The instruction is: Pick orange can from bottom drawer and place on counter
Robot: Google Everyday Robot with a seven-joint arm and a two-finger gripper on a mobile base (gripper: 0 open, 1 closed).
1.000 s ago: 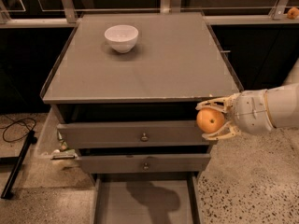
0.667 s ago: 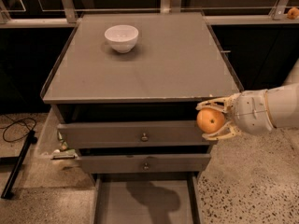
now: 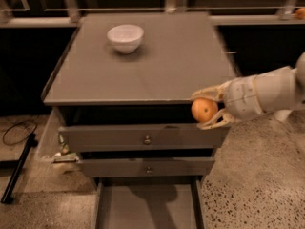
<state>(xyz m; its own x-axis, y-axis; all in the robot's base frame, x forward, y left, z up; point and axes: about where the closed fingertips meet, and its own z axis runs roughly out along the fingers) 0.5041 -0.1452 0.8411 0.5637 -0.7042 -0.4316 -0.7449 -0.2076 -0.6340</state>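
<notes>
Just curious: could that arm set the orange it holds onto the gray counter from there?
Probably yes: the end effector, shut on the orange, hangs beside a front corner of the counter, with nothing between them.

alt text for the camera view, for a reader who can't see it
The gripper, reaching in from the right, is shut on the orange can, a small round ball, by the front right corner of the gray counter. A white bowl sits at the counter's back left, and the bottom drawer stands open below two knobbed drawer fronts.
</notes>
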